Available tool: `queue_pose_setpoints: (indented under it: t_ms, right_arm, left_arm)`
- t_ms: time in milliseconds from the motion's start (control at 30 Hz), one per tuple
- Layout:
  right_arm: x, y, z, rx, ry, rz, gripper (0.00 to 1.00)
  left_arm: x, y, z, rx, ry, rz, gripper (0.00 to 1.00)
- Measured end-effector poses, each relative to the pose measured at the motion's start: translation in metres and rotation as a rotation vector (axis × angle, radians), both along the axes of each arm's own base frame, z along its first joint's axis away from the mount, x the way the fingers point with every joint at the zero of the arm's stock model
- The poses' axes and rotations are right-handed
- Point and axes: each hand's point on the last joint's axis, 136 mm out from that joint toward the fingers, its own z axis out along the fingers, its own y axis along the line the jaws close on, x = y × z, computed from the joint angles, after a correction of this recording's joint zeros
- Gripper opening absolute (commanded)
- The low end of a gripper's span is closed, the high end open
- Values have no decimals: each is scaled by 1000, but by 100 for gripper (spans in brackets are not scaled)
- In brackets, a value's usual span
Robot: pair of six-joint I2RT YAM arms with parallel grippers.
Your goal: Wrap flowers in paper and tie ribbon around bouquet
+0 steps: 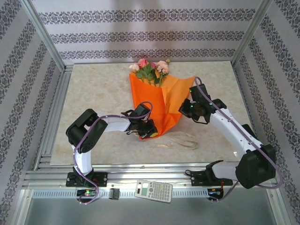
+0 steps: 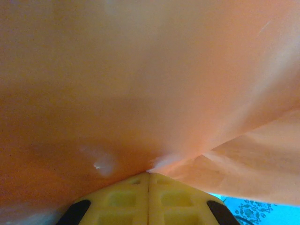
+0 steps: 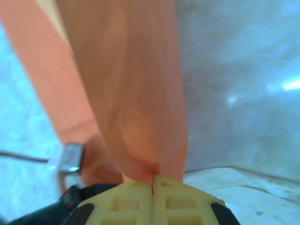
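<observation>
The orange paper lies folded into a rough cone at mid-table. The pink and cream flowers stick out of its far, wide end. My left gripper is at the cone's near tip, and its yellow fingers are pressed together, shut on the paper. My right gripper is at the cone's right flap. In the right wrist view this gripper is shut, pinching a fold of the paper. The pale ribbon lies loose on the table, near and right of the cone's tip.
A calculator rests on the metal rail in front of the table. Aluminium frame posts and patterned walls close in the marbled tabletop on three sides. A small metal clip shows beside the right fingers.
</observation>
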Motion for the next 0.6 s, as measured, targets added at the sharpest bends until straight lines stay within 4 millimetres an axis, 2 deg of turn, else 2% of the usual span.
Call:
queue_pose_setpoints:
  t_ms: [133,333,467,600]
  right_arm:
    - [-2,42,21,17,-58,144,0]
    - [-4,108,26,84,-84,351,0]
    - [-3,138,22,156,-77,440,0]
    - [1,155,14,212,-60,480,0]
  left_arm:
    - [1,0,0,-11,-15,-2,6]
    - [1,1,0,-31,-54,-1,6]
    - [1,2,-1,-45,-96,5,5]
    - [4,9,0,-44,-157,37,6]
